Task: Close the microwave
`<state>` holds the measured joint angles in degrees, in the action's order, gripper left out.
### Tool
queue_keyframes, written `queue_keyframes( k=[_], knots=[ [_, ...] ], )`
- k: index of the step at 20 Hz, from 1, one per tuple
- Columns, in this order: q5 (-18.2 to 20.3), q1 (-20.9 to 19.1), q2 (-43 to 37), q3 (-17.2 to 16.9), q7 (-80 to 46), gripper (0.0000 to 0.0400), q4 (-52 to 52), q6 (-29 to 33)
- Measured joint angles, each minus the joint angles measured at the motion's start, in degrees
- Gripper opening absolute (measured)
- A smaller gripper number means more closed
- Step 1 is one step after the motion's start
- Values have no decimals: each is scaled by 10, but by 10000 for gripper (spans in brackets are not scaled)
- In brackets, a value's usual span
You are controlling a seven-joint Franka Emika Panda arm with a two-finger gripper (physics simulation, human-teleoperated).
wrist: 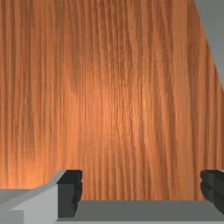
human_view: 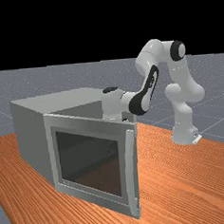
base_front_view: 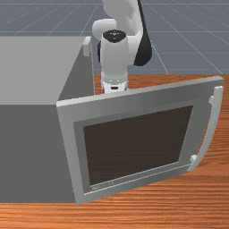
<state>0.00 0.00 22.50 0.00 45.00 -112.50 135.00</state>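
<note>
**On the orange-brown, wood-grained table (base_front_view: pixel 134 217), a boxy matte-grey microwave (base_front_view: pixel 27 152) stands open**

At the front view's centre and right, it bears a flat grey door (base_front_view: pixel 134 97) with a dark rectangular pane (base_front_view: pixel 138 143) and pale bowed handle (base_front_view: pixel 214 129); behind the door, the white two-finger gripper (base_front_view: pixel 115 86) has its fingers (wrist: pixel 68 194) spread

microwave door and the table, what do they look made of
The microwave door looks like matte grey metal, perhaps painted, judging by its even, flat frame; its window seems dark tinted glass or plastic. The table looks like orange-brown wood, with streaky grain and a faint sheen.
</note>
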Motion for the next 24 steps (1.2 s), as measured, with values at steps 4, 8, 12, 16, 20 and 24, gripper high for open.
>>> queue_keyframes(
  k=[4,8,12,16,20,24],
  knots=[
    [7,0,-6,-3,-21,366,1,-12],
    [59,-3,-137,-45,-356,88,42,-289],
    [145,11,-180,-69,-652,12,51,-359],
    [164,19,-194,-85,-695,2,44,-368],
    [168,26,-202,-97,-712,0,47,-376],
    [161,31,-226,-86,-745,0,52,-376]
  ],
)
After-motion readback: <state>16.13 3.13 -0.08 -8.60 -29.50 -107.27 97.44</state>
